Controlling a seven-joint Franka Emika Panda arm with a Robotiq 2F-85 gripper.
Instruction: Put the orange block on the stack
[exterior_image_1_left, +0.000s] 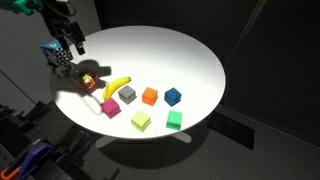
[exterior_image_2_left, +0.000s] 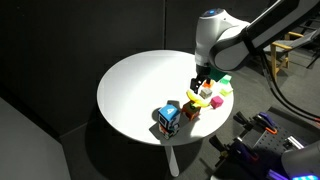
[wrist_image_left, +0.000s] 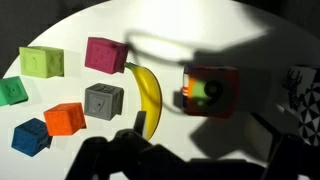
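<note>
Orange block (wrist_image_left: 210, 90) sits ungrasped on desk (exterior_image_1_left: 180, 50) far from stack (exterior_image_2_left: 168, 118); jaws apart overhead; approach step, next descend and clamp

The round white table (exterior_image_1_left: 190, 60) bears a banana (exterior_image_1_left: 108, 87), the orange block (wrist_image_left: 210, 92), the stack (exterior_image_2_left: 168, 118) and small cubes (exterior_image_1_left: 150, 96).

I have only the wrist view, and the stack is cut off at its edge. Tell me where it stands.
Observer: The stack stands far from the orange block, near the edge of the table.
Operator: Describe its top.
Observer: Light blue and bare; nothing lies on it.
Operator: Report the gripper's height.
Observer: The gripper hangs above the table, touching no block.
</note>
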